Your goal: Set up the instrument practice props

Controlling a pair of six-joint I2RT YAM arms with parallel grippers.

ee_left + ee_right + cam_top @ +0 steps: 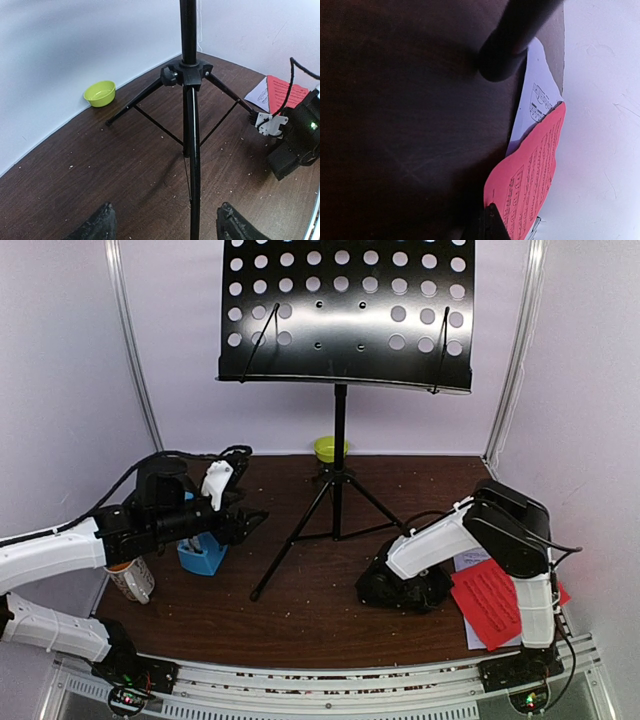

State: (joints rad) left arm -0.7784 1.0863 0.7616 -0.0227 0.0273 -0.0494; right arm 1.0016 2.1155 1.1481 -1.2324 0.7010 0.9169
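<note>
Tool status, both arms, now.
Left tool: open, holding nothing.
Right tool: shut, holding nothing, low over the table at the edge of the red music sheet.

- Desk (310, 625) centre: music stand (338, 510) tripod, three legs splayed, thin struts bar gaps under hub.
- Stand's perforated tray overhangs rear half; descent from above blocked there.
- Front strip of desk between arm bases open.
- Left gripper (167, 227) jaws wide, nearest tripod leg directly ahead.
- Rear: green bowl (330, 448) at back wall, behind legs.
- Left: metronome (200, 552) and mug (130, 580) crowd space under left arm.
- Right: red sheet (490, 602) over white sheet (470, 562) at desk edge, wall close beside.
</note>
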